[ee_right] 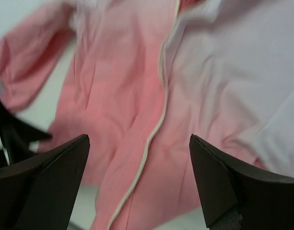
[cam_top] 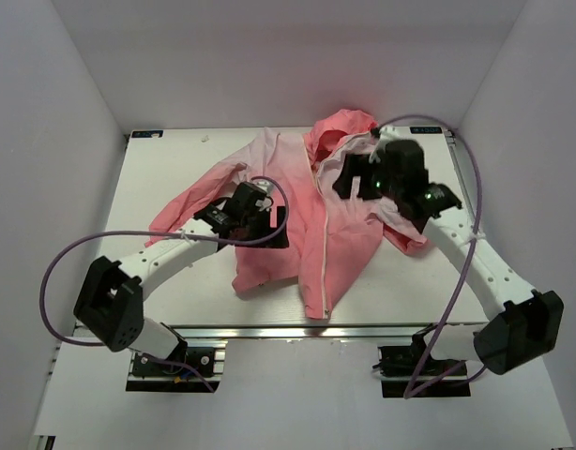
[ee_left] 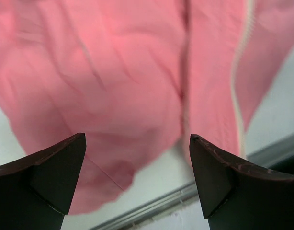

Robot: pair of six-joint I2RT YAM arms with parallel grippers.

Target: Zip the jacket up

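The left fingers (ee_left: 46,177) stand spread wide with nothing between them, above the coral lower hem of the jacket (cam_top: 335,244). The right fingers (ee_right: 233,187) are spread just as wide and empty, above its paler chest, where the white zipper (ee_right: 154,132) runs. The jacket lies crumpled, front up, in the middle of the white bench (cam_top: 410,281) with its hood toward the far edge, and the zipper shows as one white line from collar to hem.
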